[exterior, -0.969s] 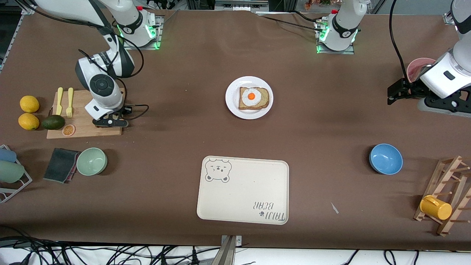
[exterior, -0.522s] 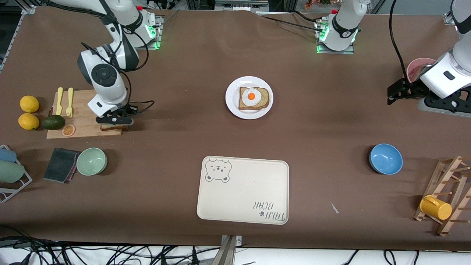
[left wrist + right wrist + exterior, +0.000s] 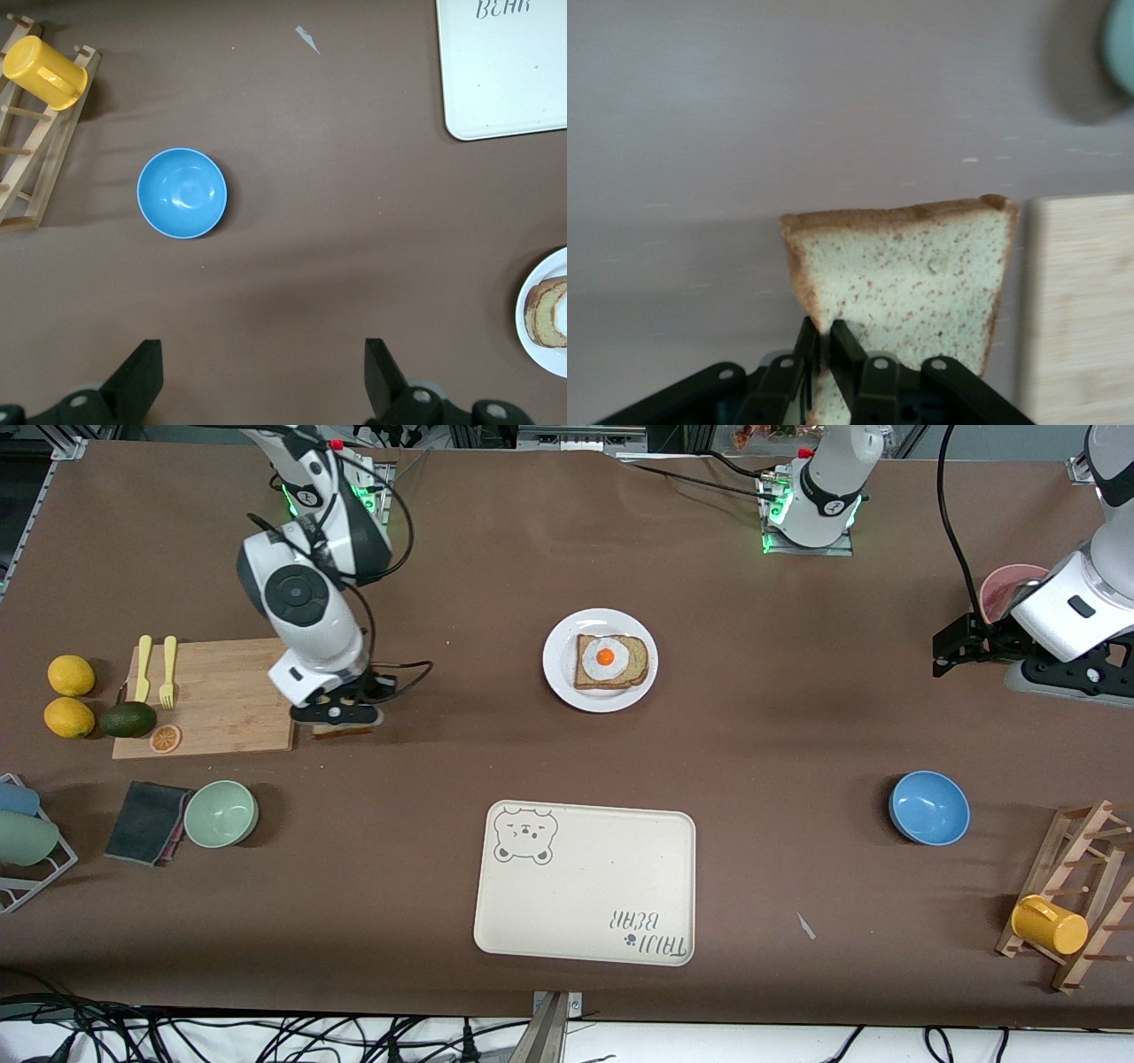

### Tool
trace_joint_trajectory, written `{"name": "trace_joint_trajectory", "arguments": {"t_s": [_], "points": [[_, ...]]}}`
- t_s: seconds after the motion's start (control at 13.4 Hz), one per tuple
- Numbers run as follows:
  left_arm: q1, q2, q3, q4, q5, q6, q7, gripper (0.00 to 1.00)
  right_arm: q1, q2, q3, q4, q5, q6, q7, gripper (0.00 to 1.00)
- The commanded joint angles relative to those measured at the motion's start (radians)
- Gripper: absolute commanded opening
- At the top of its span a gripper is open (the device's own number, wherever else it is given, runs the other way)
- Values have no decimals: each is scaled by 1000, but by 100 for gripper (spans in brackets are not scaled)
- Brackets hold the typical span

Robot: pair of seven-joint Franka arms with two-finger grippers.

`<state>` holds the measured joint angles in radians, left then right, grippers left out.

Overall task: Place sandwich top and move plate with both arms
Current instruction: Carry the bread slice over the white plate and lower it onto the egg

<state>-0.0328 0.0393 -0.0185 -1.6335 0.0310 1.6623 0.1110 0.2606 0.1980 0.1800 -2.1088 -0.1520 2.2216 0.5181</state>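
Right tool [image 3: 337,722] clamped closed, aloft; left tool [image 3: 261,376] waits, fingers spread wide.

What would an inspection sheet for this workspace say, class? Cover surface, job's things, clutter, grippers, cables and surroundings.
Surface: brown table, no spills seen.
Job's things: sandwich top held in the air; plate carries egg bread.
Clutter: cutting board, bear tray, blue bowl, green bowl, mug rack.
Grippers: right gripper shut on the sandwich top beside the cutting board; left gripper open, waiting above bare table.
Cables: black cables along the table's nearest edge.
Surroundings: metal frames and equipment beyond the table's far edge.
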Motion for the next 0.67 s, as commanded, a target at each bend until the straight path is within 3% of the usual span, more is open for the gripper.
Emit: {"name": "trace_joint_trajectory", "arguments": {"t_s": [0.0, 0.6], "points": [[4, 7, 0, 24, -8, -22, 26, 100, 98, 72, -5, 131, 66, -63, 74, 0], [4, 5, 0, 24, -8, -22, 27, 100, 442, 217, -7, 341, 143, -83, 512, 0]]}}
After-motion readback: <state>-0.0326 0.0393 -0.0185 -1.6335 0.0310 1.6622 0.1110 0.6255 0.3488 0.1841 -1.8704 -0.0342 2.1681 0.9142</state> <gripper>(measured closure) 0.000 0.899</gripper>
